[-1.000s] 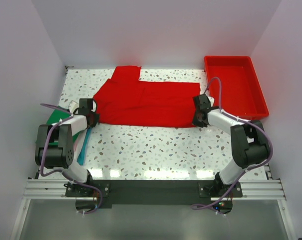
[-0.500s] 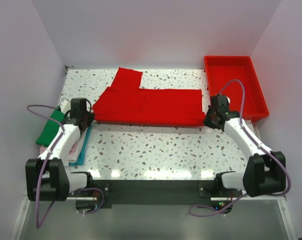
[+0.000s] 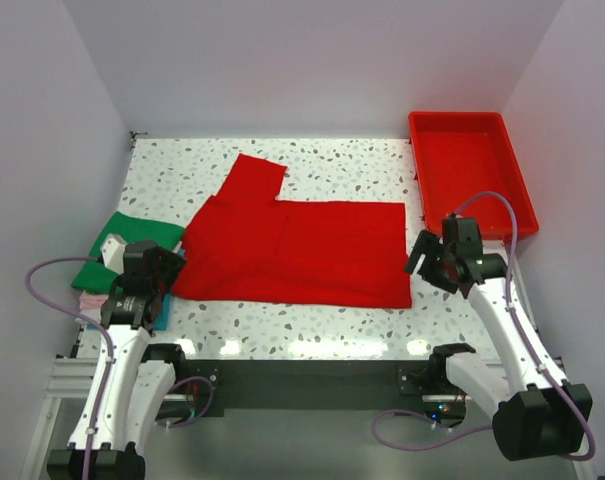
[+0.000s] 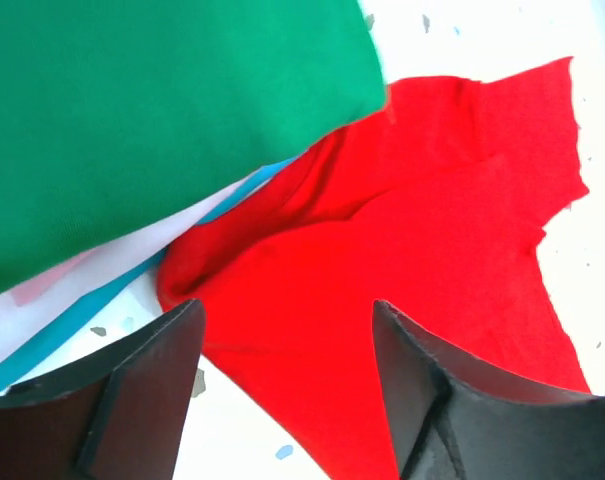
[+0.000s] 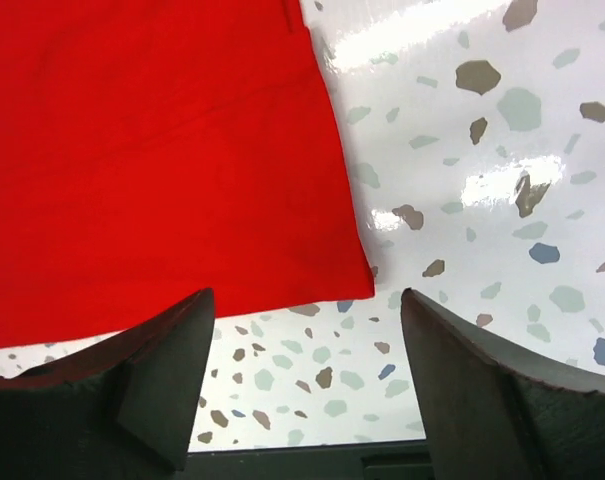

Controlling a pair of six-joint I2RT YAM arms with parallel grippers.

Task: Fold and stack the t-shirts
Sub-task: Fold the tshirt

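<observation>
A bright red t-shirt (image 3: 292, 250) lies spread flat across the middle of the table, one sleeve pointing to the back. Its left corner (image 4: 432, 230) runs under my left gripper (image 4: 287, 310), which hangs open above it and holds nothing. On the left is a stack topped by a folded green t-shirt (image 3: 122, 245) (image 4: 162, 110), with teal (image 4: 82, 320), white and pale pink edges showing beneath. My right gripper (image 5: 307, 300) is open just off the red shirt's near right corner (image 5: 152, 150), with bare table between its fingers. From above, the left gripper (image 3: 167, 272) and right gripper (image 3: 427, 258) flank the shirt.
A rigid red plastic tray (image 3: 472, 170) stands at the back right with nothing in it. White walls close in the speckled table (image 3: 312, 160) on three sides. The stack sits at the table's left edge, close to the left arm.
Both grippers have opened and let go of the red shirt, then drawn back toward the near edge. The shirt now lies flat and reaches further toward the front.
</observation>
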